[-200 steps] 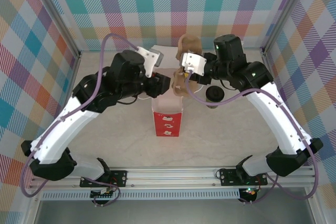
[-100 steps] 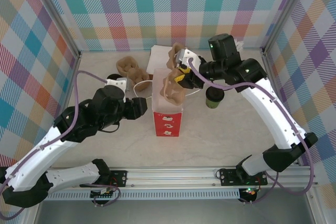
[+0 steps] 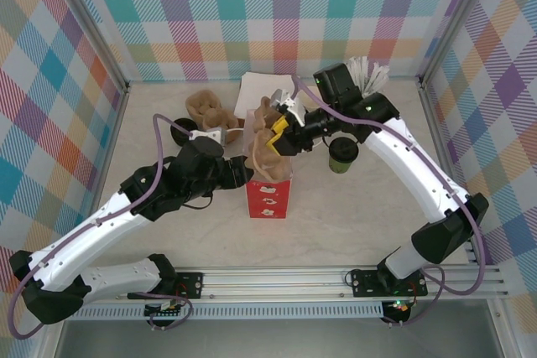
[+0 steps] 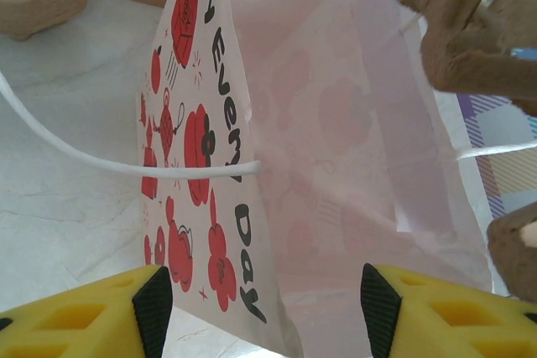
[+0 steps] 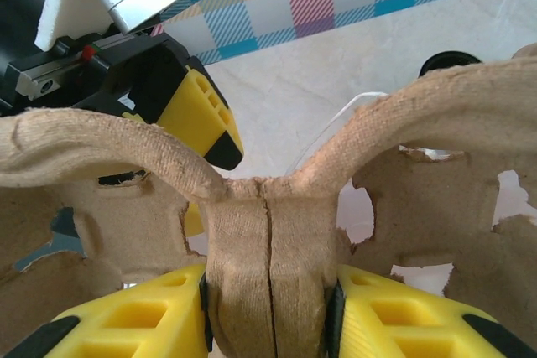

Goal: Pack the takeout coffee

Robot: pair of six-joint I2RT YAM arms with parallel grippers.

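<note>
The takeout coffee, a dark green cup with a dark top, stands on the table right of the white, red-printed paper bag. My right gripper is shut on the middle ridge of a brown pulp cup carrier, holding it in the bag's open mouth. In the right wrist view both pads press the carrier at my right gripper. My left gripper sits against the bag's left side. It stands open, astride the bag's corner without touching it.
A second pulp carrier and a black lid lie at the back left. White napkins sit behind the bag. A holder of white sticks stands at the back right, behind my right arm. Plaid walls enclose the table.
My right gripper brought the carrier left and down into the bag's mouth. My left gripper let go near the bag's top, pulled back left, opened wider, then returned to the bag's side.
</note>
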